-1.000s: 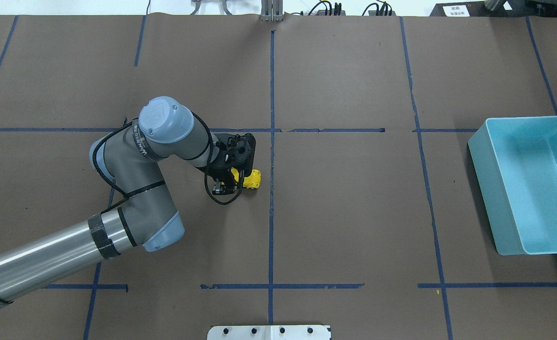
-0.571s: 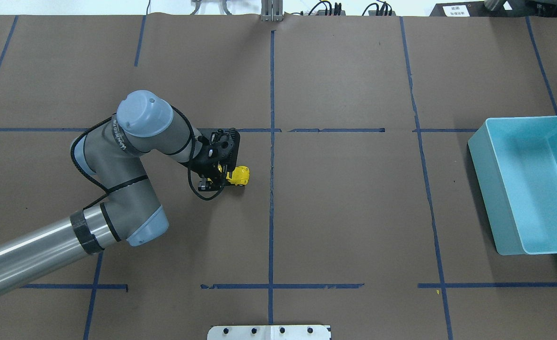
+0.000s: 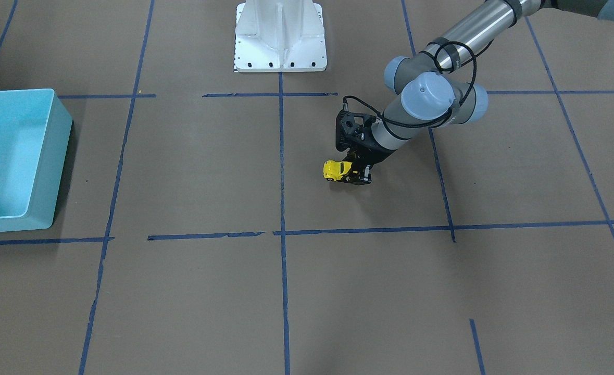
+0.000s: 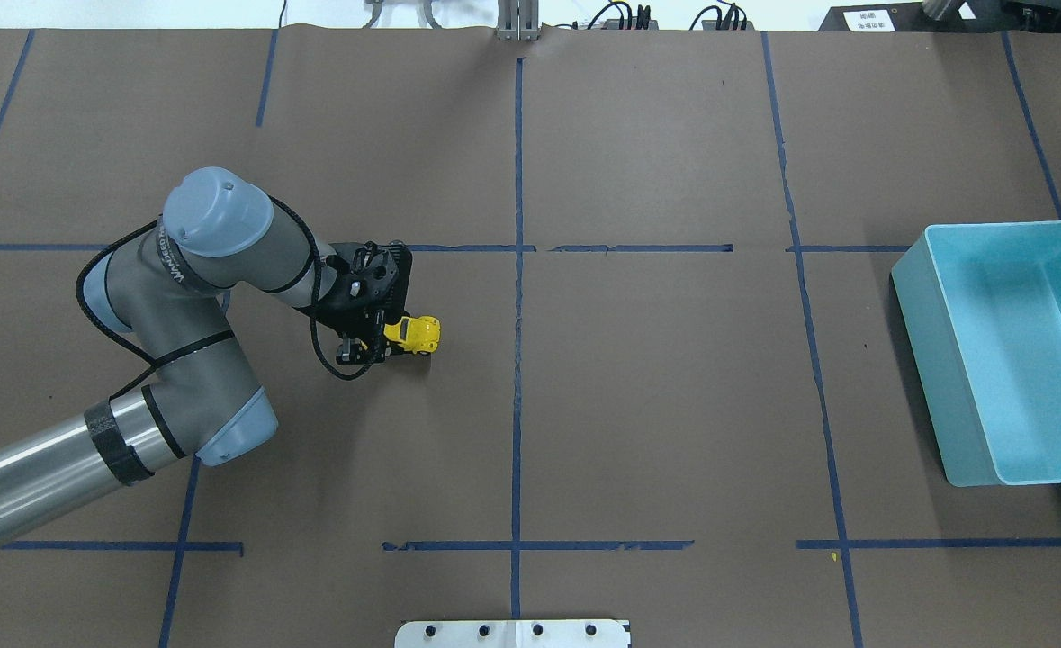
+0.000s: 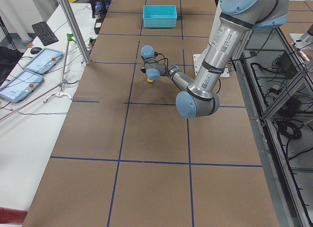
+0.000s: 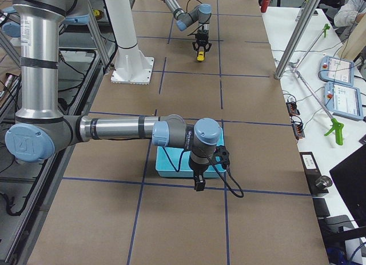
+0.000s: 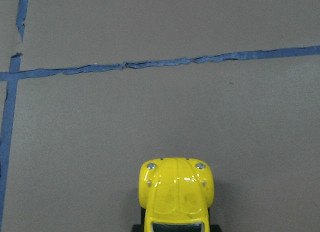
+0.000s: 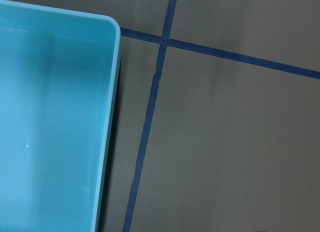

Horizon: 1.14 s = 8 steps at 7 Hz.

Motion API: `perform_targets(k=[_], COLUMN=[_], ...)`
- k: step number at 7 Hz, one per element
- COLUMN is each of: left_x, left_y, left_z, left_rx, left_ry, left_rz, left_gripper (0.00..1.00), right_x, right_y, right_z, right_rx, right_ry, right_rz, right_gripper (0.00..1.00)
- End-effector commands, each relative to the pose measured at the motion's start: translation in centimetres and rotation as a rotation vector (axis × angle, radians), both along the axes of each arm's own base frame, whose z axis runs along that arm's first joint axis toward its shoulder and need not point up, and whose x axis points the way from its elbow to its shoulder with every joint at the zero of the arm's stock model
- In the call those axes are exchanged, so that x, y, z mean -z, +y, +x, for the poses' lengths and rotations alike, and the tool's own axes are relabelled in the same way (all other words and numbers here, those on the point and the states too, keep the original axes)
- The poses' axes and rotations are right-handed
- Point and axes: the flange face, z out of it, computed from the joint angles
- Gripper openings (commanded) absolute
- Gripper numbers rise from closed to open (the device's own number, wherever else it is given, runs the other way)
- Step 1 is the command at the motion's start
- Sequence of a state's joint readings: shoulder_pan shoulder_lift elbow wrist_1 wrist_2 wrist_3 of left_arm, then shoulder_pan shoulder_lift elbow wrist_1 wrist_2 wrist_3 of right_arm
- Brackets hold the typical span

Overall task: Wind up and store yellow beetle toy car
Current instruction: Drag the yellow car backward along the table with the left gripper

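The yellow beetle toy car (image 4: pixel 415 332) sits on the brown table paper left of the centre tape line, nose pointing right in the overhead view. My left gripper (image 4: pixel 384 338) is shut on its rear half, low at the table. The car also shows in the front view (image 3: pixel 335 170) and fills the bottom of the left wrist view (image 7: pixel 176 192). The light-blue bin (image 4: pixel 939 360) stands at the far right, with nothing visible inside. My right gripper (image 6: pixel 198 185) hangs beside the bin (image 6: pixel 166 165); it is open.
Blue tape lines (image 4: pixel 517 270) cross the table in a grid. The white robot base plate (image 3: pixel 280 36) stands at the table's near edge. The bin's rim corner (image 8: pixel 112 29) shows in the right wrist view. Tablets and stands sit beyond the table edge (image 6: pixel 337 82).
My left gripper has moved left in the overhead view, taking the yellow car with it along the table. The bin has not moved.
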<state>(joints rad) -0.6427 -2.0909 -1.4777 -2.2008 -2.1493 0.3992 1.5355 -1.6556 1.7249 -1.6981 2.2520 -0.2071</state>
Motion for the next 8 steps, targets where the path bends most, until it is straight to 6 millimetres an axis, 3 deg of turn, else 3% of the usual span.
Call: perform_targets(k=[1,3,4,5,6,7,8], left_x=[-0.9,-2.0,-3.6,-4.9,-7.4,-11.8,-16.9], left_y=[0.2,0.4,0.9,0.9,0.8,1.0,2.1], left_z=[-0.1,-0.5,-1.4,-3.2,-5.7,-9.5,-13.8], left_rx=[-0.001,-0.002,-0.003,0.000,-0.028,-0.033,-0.020], left_ry=[-0.012,-0.014,-0.012,-0.016,-0.031,-0.025,-0.016], left_rz=[-0.009,-0.009,-0.003,0.006,0.026,0.057,0.089], left_gripper=[0.00,0.00,0.00,0.00,0.00,0.04,0.64], right_x=[-0.1,0.0,0.0,0.1,0.1,0.1,0.1], right_y=[0.1,0.1,0.0,0.0,0.1,0.1,0.1], right_z=[0.0,0.0,0.0,0.0,0.0,0.0,0.0], right_rx=[0.000,0.000,-0.001,0.000,0.000,0.000,0.000], right_ry=[0.000,-0.001,-0.001,-0.002,-0.001,-0.001,-0.003], right_rz=[-0.002,-0.002,-0.001,0.001,0.000,0.000,0.000], right_gripper=[1.00,1.00,1.00,1.00,1.00,1.00,1.00])
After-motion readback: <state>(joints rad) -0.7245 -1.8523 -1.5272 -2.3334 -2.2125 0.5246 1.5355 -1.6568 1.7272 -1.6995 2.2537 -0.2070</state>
